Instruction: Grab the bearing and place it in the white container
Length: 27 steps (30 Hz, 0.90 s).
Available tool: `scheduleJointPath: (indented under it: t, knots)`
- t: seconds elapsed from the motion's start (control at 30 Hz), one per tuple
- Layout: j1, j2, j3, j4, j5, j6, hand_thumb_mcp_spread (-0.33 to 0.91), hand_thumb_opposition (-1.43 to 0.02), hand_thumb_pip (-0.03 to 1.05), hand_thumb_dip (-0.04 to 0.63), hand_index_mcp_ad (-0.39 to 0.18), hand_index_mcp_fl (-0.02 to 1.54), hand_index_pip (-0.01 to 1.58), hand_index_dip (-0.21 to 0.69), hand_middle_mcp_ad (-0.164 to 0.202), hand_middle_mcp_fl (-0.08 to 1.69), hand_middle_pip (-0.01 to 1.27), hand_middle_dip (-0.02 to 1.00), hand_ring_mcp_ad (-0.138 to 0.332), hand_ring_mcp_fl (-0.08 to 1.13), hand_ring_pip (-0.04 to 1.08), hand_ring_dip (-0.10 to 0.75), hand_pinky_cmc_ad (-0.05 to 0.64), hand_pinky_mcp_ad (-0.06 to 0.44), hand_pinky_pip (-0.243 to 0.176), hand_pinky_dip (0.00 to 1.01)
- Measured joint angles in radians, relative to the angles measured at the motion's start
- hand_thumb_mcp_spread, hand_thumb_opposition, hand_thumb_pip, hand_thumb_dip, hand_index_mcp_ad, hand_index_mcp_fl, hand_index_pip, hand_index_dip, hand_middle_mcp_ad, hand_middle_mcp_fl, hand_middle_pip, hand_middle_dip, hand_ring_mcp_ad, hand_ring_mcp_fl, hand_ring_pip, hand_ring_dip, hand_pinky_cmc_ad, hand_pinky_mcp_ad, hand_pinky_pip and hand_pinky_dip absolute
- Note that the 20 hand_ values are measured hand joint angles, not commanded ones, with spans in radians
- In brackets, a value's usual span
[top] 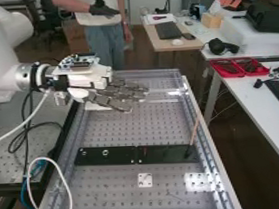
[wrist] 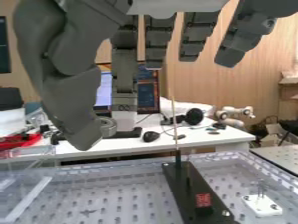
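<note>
Over the far part of the perforated bench, the hand (top: 120, 95) is open, its fingers stretched towards the bench's right side. In the wrist view the hand (wrist: 125, 65) has straight fingers and the thumb hanging free, with nothing held. A small silver ring (top: 105, 153), possibly the bearing, lies on the left part of the black plate (top: 167, 153), nearer the bench's near end than the hand. Another white shape (top: 97, 106) is partly hidden below the hand; I cannot tell whether it is the white container. The black plate (wrist: 187, 184) also appears in the wrist view.
A thin rod (top: 194, 131) stands upright at the black plate's right end. A small white block (top: 145, 180) lies nearer than the plate, and shows pins as the white block (wrist: 262, 205). Clear raised walls edge the bench (top: 104, 181). Red trays (top: 238, 67) stand on the right-hand table.
</note>
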Motion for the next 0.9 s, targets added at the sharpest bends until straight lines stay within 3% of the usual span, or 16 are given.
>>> scheduleJointPath:
  t: [0.6,0.9]
  knots:
    - [0.368,0.080,-0.056,-0.039,0.401,-0.006,0.39,-0.84,0.60,0.250,-0.101,0.34,1.36,0.204,-0.002,0.06,0.10,0.14,0.084,0.02,0.09,0.033,0.314,0.227,-0.063,0.14]
    - [0.551,0.095,-0.071,-0.062,0.544,0.001,0.39,-0.84,0.60,0.250,-0.101,0.34,1.36,0.204,-0.005,0.06,0.10,0.14,0.082,0.02,0.09,0.037,0.312,0.227,-0.063,0.14]
